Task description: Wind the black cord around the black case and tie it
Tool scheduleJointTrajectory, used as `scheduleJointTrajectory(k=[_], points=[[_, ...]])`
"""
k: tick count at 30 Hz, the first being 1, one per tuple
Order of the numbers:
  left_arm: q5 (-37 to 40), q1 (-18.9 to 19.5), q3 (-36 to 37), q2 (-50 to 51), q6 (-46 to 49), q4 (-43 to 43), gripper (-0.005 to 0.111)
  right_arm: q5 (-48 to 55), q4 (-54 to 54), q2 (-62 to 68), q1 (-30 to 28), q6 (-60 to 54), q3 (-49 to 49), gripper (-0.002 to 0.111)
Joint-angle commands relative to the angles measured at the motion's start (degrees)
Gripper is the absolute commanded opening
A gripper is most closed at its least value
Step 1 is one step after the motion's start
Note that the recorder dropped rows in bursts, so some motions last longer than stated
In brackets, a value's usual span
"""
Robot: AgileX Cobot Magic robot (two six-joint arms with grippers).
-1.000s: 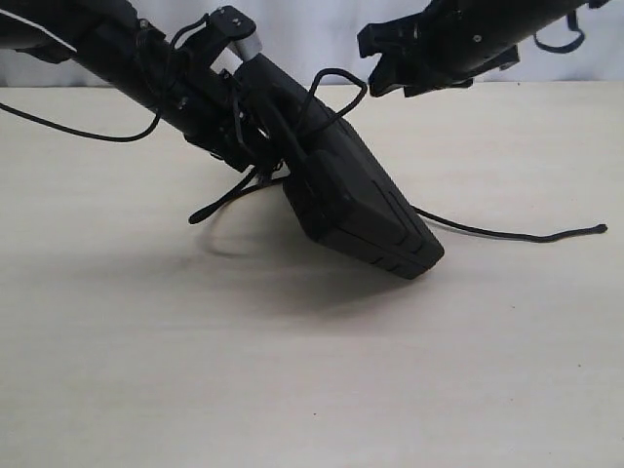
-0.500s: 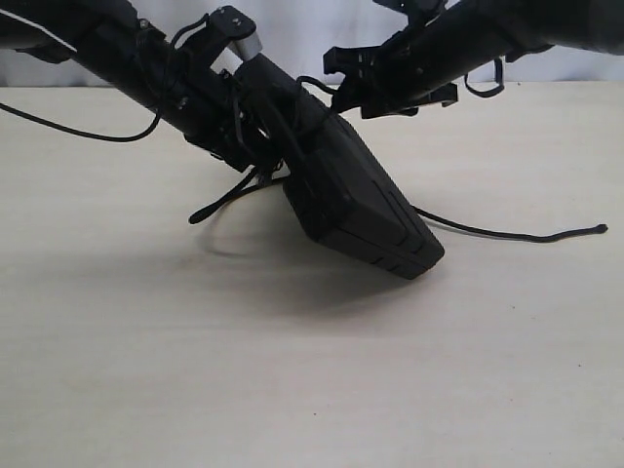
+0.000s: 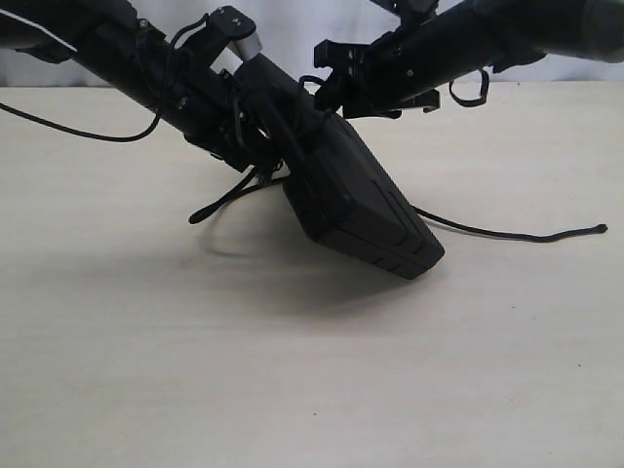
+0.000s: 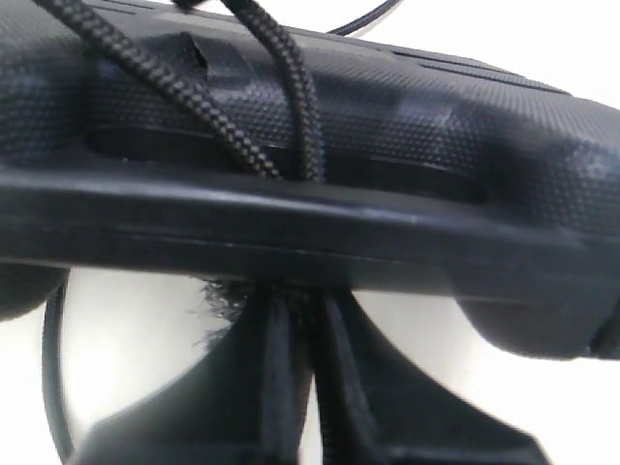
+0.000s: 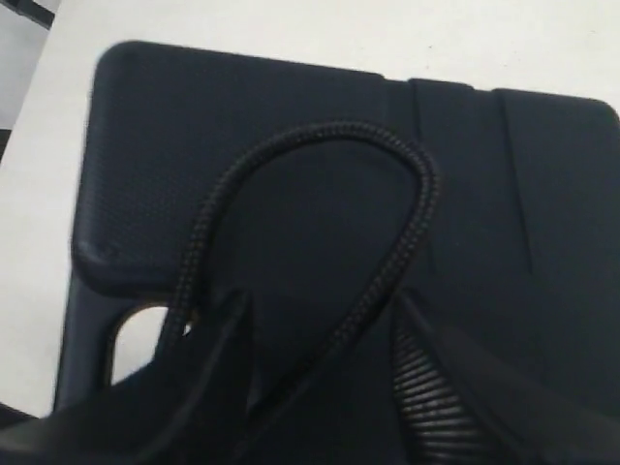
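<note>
Black case: the black case (image 3: 361,210) stands tilted on the table (image 3: 292,380). Its lower corner is down on the surface and its upper end is raised toward the left arm.
Black cord: the black cord (image 3: 487,232) crosses the upper end of the case in several strands. One tail runs out from behind the case and lies across the table to the right. A folded loop sticks out low on the left of the case.
Frayed end: in the left wrist view a fuzzy tuft (image 4: 219,298) sits just under the case's edge, beside the fingertips.
Left gripper: the left gripper (image 4: 308,320) has its fingers drawn nearly together, with only a sliver between them. They appear to pinch the cord at the frayed spot. The case's edge lies across the very tips and hides them.
Right gripper: the right gripper (image 5: 320,308) is partly open just above the face of the case. A raised loop of cord arches in front of it, and one strand of the loop runs down between the two fingers.
In the way: both arms crowd the upper end of the case. In the exterior view they cover the place where the cord strands meet.
Around: a thin smooth wire (image 3: 88,134) sags from the left arm above the table. A pale grey cylinder (image 3: 250,44) sits on that arm near the top of the case.
</note>
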Motion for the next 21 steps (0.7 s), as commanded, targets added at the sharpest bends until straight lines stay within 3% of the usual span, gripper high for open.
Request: scheduleJointTrajectory(k=[1, 3, 8, 13, 21], points=[[-0.19, 0.06, -0.37, -0.24, 0.11, -1.31, 0.000, -0.92, -0.39, 1.38, -0.26, -0.81, 0.37, 0.042], [-0.19, 0.06, -0.37, -0.24, 0.11, -1.31, 0.000, -1.71, -0.39, 1.49, -0.26, -0.81, 0.37, 0.039], [-0.19, 0.06, -0.37, -0.24, 0.11, -1.31, 0.000, -3.06, -0.39, 1.49, -0.26, -0.81, 0.37, 0.004], [-0.42, 0.06, -0.37, -0.24, 0.34, -0.75, 0.003, -2.53, -0.74, 0.35, -0.36, -1.02, 0.37, 0.004], [3.06, 0.06, -0.47, -1.88, 0.34, 6.94, 0.045, -0.98, -6.06, -5.38, -0.36, 1.56, 0.37, 0.004]])
